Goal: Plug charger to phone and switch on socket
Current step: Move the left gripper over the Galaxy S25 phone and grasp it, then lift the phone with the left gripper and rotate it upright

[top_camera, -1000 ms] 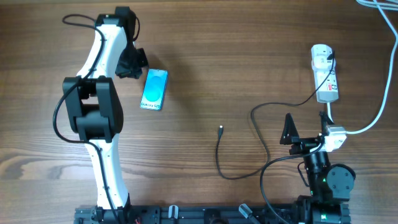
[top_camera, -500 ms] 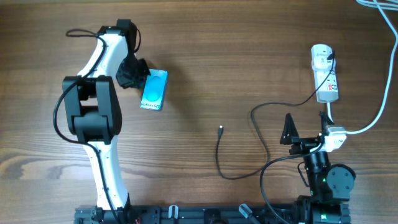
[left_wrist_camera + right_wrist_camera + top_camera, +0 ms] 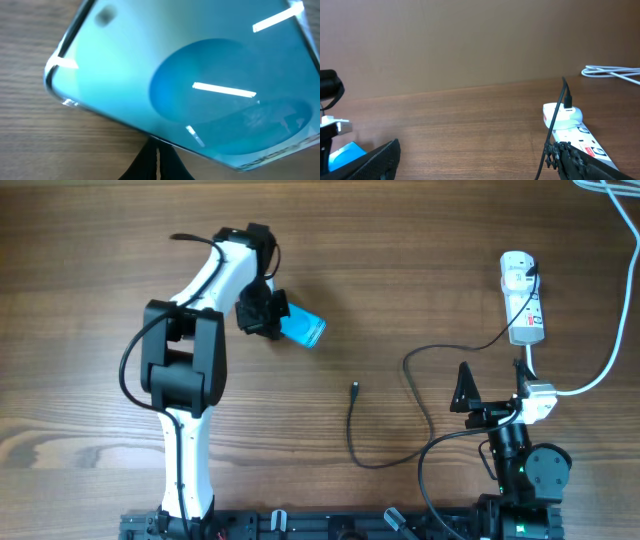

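Worktop (image 3: 80,240): matte brown wood grain is running flat under everything.
Left tool (image 3: 272,318): is shut and empty, pushing one edge of the phone (image 3: 302,330) along the table, left of centre.
Phone risk: a glossy glass slab is liable to slip or twist as the closed fingertips push it.
Charger (image 3: 351,425): the thin, limp black cable is lying mid-worktop with its plug tip well apart from the phone, and may skid when pushed.
Right tool (image 3: 500,395): is resting released and empty.
Socket (image 3: 522,300): the rigid white plastic strip is lying far right.
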Action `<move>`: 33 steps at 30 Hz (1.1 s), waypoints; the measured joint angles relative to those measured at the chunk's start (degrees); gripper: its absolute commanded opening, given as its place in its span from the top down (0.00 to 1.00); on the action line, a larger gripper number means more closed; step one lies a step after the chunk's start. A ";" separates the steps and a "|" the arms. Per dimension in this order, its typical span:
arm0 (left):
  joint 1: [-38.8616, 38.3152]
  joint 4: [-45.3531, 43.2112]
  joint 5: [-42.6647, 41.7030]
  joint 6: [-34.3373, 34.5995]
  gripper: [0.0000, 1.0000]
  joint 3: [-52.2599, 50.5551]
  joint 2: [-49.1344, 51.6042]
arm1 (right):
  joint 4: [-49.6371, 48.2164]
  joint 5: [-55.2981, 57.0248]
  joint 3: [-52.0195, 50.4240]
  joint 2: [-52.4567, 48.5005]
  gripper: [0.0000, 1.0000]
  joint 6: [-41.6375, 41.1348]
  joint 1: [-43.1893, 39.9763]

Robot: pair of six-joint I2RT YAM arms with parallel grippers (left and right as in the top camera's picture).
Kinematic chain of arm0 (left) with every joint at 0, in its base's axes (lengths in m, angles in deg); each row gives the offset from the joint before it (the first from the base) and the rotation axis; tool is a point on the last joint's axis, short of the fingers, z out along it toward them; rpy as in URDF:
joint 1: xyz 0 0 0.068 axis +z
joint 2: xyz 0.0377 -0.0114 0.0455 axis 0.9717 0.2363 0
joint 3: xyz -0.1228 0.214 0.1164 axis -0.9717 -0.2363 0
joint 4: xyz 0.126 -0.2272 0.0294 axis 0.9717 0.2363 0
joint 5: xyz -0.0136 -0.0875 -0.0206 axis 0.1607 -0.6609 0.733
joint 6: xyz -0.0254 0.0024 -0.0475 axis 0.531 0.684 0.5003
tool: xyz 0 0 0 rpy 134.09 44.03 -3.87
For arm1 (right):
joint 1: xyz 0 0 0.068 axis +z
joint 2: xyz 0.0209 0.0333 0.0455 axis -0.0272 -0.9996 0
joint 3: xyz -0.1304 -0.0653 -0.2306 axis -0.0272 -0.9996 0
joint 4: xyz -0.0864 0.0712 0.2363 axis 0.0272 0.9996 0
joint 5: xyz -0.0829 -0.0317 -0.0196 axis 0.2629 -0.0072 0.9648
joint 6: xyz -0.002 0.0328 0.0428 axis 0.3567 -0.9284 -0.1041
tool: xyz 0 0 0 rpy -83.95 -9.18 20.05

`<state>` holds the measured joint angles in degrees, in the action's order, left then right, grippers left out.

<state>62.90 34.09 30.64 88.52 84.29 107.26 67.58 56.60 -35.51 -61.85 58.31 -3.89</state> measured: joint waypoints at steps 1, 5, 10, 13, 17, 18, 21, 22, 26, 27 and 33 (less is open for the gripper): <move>-0.74 -0.90 0.63 0.15 0.90 0.00 -0.15 | 0.00 0.02 0.00 0.00 0.00 0.02 0.00; -1.86 -8.17 5.44 2.12 0.92 0.15 -0.79 | 0.00 0.02 0.00 0.00 0.00 0.02 0.02; -2.08 -13.55 9.99 3.58 0.93 0.33 -0.81 | 0.00 0.02 0.00 0.00 0.00 0.00 0.00; -2.16 -14.60 11.10 3.78 0.94 0.33 -0.81 | 0.00 0.02 0.00 0.00 0.00 0.02 0.00; -2.34 -15.47 12.00 3.82 0.96 0.33 -0.81 | 0.00 0.02 0.00 0.00 0.00 0.02 0.00; -2.34 -16.06 12.20 3.91 0.96 0.33 -0.81 | 0.00 0.02 0.00 0.00 0.00 0.00 0.00; -2.32 -19.28 12.76 4.00 0.96 0.31 -0.76 | 0.00 0.02 0.00 0.00 0.00 0.02 0.00; -2.32 -20.33 12.85 4.00 0.96 0.31 -0.66 | 0.00 0.02 0.00 0.00 0.00 0.02 0.02; -2.47 -24.30 12.81 4.17 0.96 0.26 -0.35 | 0.00 0.02 0.00 0.00 0.00 0.02 0.02; -2.62 -25.35 12.76 4.17 0.96 0.26 -0.24 | 0.00 0.02 0.00 0.00 0.00 0.02 0.00; -4.59 -27.10 12.04 4.17 0.96 0.17 -0.13 | 0.00 0.02 0.00 0.00 0.00 0.00 0.00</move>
<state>58.31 6.99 42.68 92.69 84.47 107.13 67.58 56.62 -35.51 -61.85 58.31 -3.89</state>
